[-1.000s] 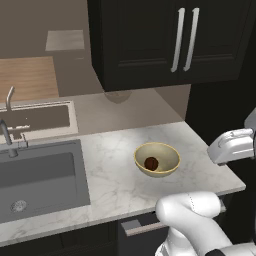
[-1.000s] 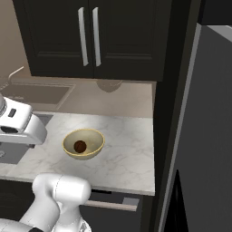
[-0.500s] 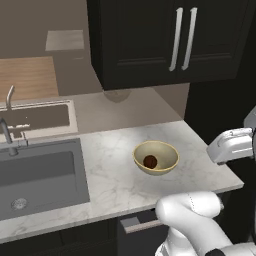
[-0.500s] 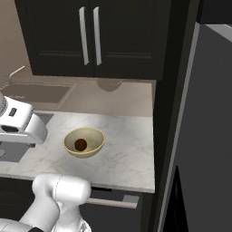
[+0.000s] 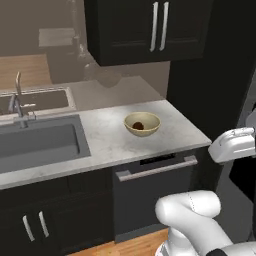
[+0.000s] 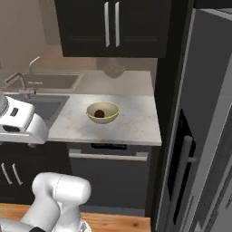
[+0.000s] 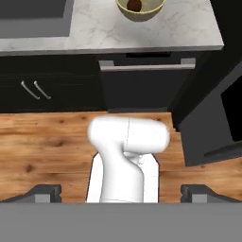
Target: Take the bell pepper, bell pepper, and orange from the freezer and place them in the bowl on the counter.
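The pale-yellow bowl sits on the marbled counter, near its right end. A dark brownish round orange lies inside it. My gripper hangs well back from the counter, pointing down at the floor, and is open, its fingertips wide apart with nothing between them. The freezer rises at the right, its grey door showing a long bar handle. The bell peppers are out of view.
A sink with a faucet takes up the counter's left part. The duller bowl at the back is only the bowl's reflection in the shiny wall. Below the counter is a dark drawer front with a bar handle, and wood floor.
The whole picture has shifted: the base has backed away from the counter, so cabinet fronts and floor now show. Bowl and orange stay put on the counter. The gripper stays open.
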